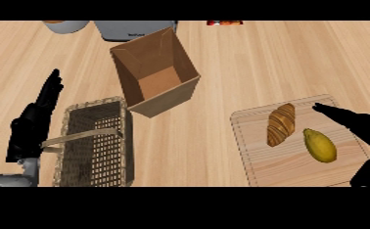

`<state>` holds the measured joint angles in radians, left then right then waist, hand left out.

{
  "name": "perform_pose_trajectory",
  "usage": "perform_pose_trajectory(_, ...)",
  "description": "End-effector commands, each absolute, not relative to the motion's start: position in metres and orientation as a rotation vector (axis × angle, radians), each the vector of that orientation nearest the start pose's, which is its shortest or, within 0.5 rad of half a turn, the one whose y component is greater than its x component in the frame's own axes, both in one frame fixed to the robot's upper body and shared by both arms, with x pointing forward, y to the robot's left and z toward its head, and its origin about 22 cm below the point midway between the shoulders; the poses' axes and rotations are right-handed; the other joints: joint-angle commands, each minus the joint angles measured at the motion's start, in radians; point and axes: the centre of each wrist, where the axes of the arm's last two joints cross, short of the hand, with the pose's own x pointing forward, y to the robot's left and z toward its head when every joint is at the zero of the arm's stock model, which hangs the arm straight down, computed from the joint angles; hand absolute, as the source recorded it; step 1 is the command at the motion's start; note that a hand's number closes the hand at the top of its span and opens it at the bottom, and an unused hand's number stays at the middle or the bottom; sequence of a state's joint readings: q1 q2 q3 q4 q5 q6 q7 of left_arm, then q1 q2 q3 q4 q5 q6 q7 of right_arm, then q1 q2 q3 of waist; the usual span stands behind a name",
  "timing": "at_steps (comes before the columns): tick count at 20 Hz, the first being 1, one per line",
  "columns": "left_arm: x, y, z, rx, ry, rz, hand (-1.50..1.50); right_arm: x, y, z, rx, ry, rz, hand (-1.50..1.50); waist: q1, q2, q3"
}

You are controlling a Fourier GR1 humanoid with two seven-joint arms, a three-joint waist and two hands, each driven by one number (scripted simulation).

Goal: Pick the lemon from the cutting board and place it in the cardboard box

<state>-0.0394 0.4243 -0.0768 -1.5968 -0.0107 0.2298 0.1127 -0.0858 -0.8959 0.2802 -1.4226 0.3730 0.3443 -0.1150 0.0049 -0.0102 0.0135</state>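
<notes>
The right hand (347, 120), fingers straight and holding nothing, is hovering at two o'clock of the lemon (320, 146) lying on the cutting board (289, 167), risking closing on the croissant (281, 124) lying just at ten o'clock instead

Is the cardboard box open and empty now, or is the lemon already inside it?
Open and empty: the cardboard box shows only its bare brown floor. The lemon lies on the cutting board, beside the croissant.
</notes>
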Motion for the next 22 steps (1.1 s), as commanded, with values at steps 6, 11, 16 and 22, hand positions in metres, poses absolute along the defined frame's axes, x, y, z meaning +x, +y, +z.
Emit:
perform_pose_trajectory(6,0.236,0.279,0.018,0.376,-1.456,-0.195,0.00,0.249,-0.379,0.060,-0.482,-1.060,1.361,-1.50,-0.007,0.009,-0.014)
perform_pose_trajectory(11,0.242,0.291,0.018,0.398,-1.462,-0.201,0.00,0.251,-0.387,0.060,-0.486,-1.058,1.346,-1.50,-0.008,0.009,-0.014)
perform_pose_trajectory(16,0.230,0.287,0.007,0.380,-1.456,-0.207,0.00,0.250,-0.373,0.036,-0.463,-1.050,1.330,-1.50,-0.003,0.010,-0.014)
perform_pose_trajectory(22,0.252,0.287,0.032,0.383,-1.450,-0.207,0.00,0.256,-0.379,0.032,-0.468,-1.047,1.333,-1.50,-0.005,0.010,-0.013)
